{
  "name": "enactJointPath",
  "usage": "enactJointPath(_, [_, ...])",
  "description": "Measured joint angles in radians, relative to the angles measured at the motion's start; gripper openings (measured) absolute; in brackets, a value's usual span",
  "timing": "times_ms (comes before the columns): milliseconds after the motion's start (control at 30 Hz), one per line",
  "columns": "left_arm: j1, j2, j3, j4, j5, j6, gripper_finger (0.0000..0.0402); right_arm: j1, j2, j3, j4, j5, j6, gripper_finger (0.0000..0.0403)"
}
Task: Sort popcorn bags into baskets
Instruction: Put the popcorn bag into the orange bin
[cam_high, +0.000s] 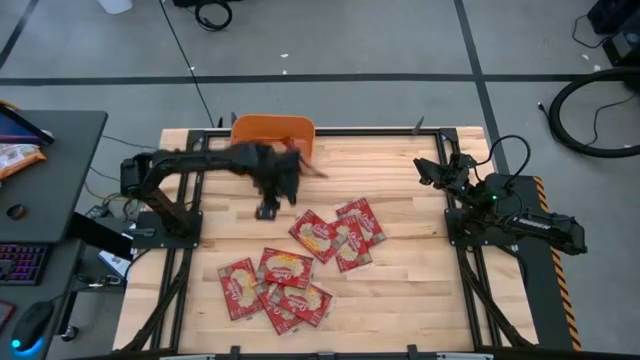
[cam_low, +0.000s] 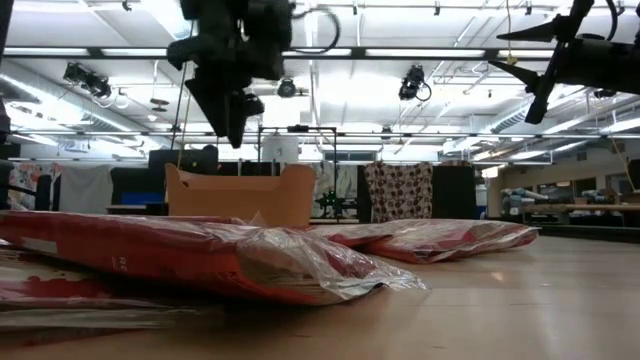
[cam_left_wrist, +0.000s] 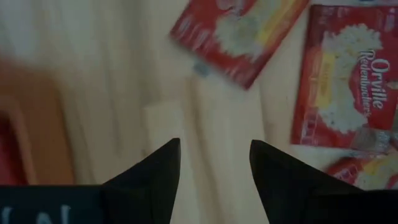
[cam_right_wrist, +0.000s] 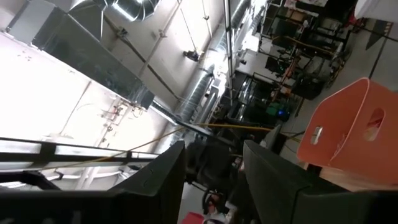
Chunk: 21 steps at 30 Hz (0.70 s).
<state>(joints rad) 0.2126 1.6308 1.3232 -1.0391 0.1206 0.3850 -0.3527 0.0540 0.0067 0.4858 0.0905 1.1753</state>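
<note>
Your left gripper (cam_high: 266, 210) hangs over bare wood just in front of the orange plastic rectangular tub (cam_high: 273, 130) at the table's far edge, fingers parted with nothing between them; the left wrist view shows only plank in the gap. It touches no packet.

Next pick, as I judge it: go for the nearest flat red foil popcorn packet (cam_high: 314, 235) in the near cluster, just to the gripper's near-right. The packets there overlap, so aim for a free edge or corner, not the middle of the pile, or you may lift two. Foil is slick and thin; come down low and pinch the rim firmly. Keep the opening about as it is now, enough for a flat bag.

The second cluster of red packets (cam_high: 275, 285) lies nearer the front edge, well apart from the tub. One red shape shows at the tub's side in the left wrist view; I cannot tell if it is inside.

Your right gripper (cam_right_wrist: 211, 180) waits raised at the far right, fingers apart, empty.
</note>
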Motion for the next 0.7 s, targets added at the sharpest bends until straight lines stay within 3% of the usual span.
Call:
enactJointPath(233, [-0.234,0.012,-0.138,0.378,-0.323,-0.098,0.0197,0.0,0.0,0.0,0.0,-0.044,0.032,0.0168])
enactJointPath(333, [-0.297,0.022,-0.188,0.529,-0.347,-0.067,0.0197,0.0,0.0,0.0,0.0,-0.058,0.037,0.0168])
enactJointPath(700, [-0.429,0.148,-0.237,0.639,-0.365,0.034,0.0197,0.0,0.0,0.0,-0.003,-0.059,0.037,0.0168])
